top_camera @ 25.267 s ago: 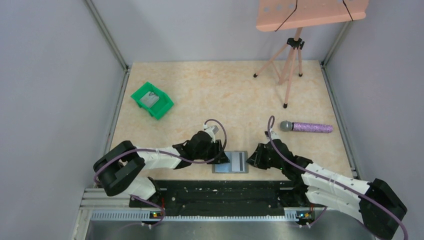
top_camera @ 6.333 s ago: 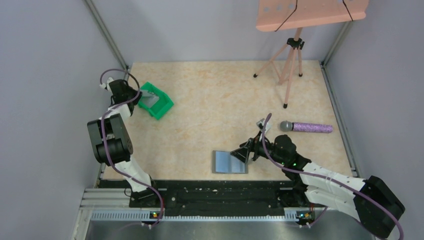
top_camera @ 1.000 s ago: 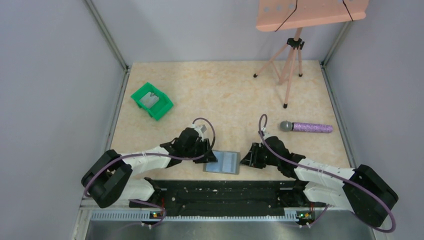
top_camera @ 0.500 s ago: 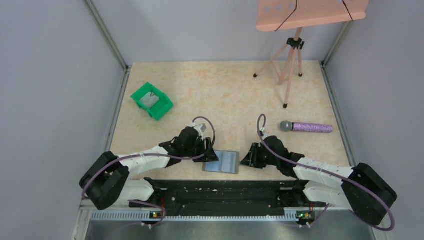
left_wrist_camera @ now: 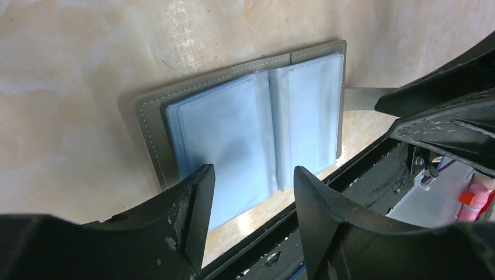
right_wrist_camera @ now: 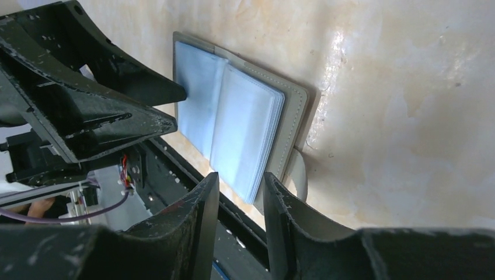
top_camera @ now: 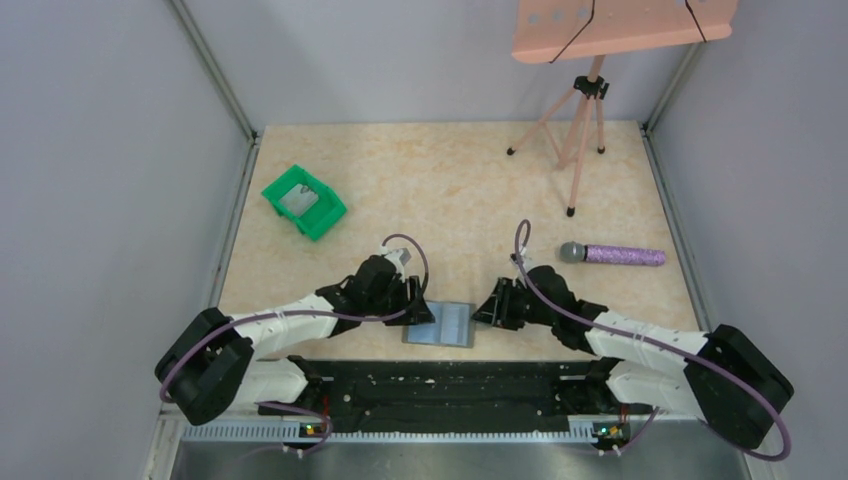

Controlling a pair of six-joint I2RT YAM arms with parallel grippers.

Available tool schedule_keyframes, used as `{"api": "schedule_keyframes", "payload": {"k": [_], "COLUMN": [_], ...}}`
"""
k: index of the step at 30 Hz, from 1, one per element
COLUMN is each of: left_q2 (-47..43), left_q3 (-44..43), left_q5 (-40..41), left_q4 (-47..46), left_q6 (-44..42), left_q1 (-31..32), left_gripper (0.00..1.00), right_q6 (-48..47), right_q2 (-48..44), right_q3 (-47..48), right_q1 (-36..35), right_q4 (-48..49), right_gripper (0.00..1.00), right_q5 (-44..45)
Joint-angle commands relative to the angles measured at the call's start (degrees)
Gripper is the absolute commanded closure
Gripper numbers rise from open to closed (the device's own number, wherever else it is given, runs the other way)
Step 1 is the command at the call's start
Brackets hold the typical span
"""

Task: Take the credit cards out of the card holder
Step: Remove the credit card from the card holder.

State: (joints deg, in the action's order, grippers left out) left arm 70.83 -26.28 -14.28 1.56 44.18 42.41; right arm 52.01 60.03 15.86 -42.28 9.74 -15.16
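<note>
The left gripper (left_wrist_camera: 252, 175) has its fingers (left_wrist_camera: 192, 210) spread fairly wide, gripping nothing, astride the near edge of the card holder's (left_wrist_camera: 233, 128) pale blue sleeves. The right gripper (right_wrist_camera: 240, 178) shows a narrow empty gap, with the sleeve corner at its mouth. The holder lies open and flat on the table (top_camera: 450, 190), between both grippers, near the front edge.

no legible text, brand, number or sign in any view; card holder (left_wrist_camera: 251, 134) sleeves plain pale blue, grey cover unmarked; green bin (top_camera: 303, 200) far left unlabelled
</note>
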Motion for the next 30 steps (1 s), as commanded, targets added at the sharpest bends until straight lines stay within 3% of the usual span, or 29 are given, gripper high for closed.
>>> {"api": "schedule_keyframes", "payload": {"k": [1,9,16,30], "left_q2": [-0.64,-0.22,-0.49,-1.51], "left_q3": [1.53,2.81,2.91,3.34], "left_q5": [1.54,0.41,0.38,0.14], "left_q4": [1.48,-1.05,-1.11,-1.12], "left_q6": [-0.92,0.36,0.38,1.22], "left_q1": [0.13,0.13,0.13,0.13], "left_gripper": [0.42,0.43,0.43,0.43], "right_q6": [2.12,2.95,3.51,4.77], "right_q2": [4.31,12.74,14.69,18.63], "right_q3": [2.52,4.62,5.36,8.23], "right_q1": [-2.16,-5.51,-6.5,-8.15], "right_q4": [6.65,10.09,11.68,14.88], "right_gripper": [0.66,0.66,0.71,0.7], "right_q5": [-0.37,1.68,1.9,0.55]}}
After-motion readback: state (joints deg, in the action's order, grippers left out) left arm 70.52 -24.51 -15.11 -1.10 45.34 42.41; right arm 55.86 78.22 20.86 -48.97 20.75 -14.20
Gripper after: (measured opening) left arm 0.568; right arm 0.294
